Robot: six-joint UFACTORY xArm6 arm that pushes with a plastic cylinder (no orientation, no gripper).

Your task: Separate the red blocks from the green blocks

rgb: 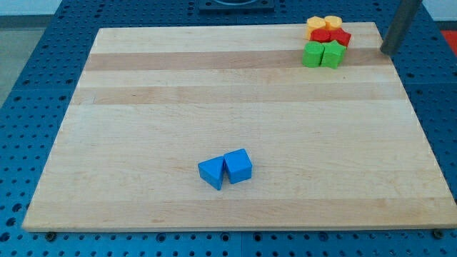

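Note:
Two red blocks (330, 36) lie side by side near the board's top right corner; their shapes are hard to make out. Right below them, touching, sit a green cylinder (312, 54) and a green star-shaped block (332, 54). Two yellow blocks (323, 24) sit just above the reds, touching them. My tip (386, 51) is at the board's right edge, to the right of this cluster and apart from it, level with the green blocks.
Two blue blocks, a triangular one (211, 173) and a cube (238, 165), touch each other near the bottom middle of the wooden board (178, 100). A blue perforated table surrounds the board.

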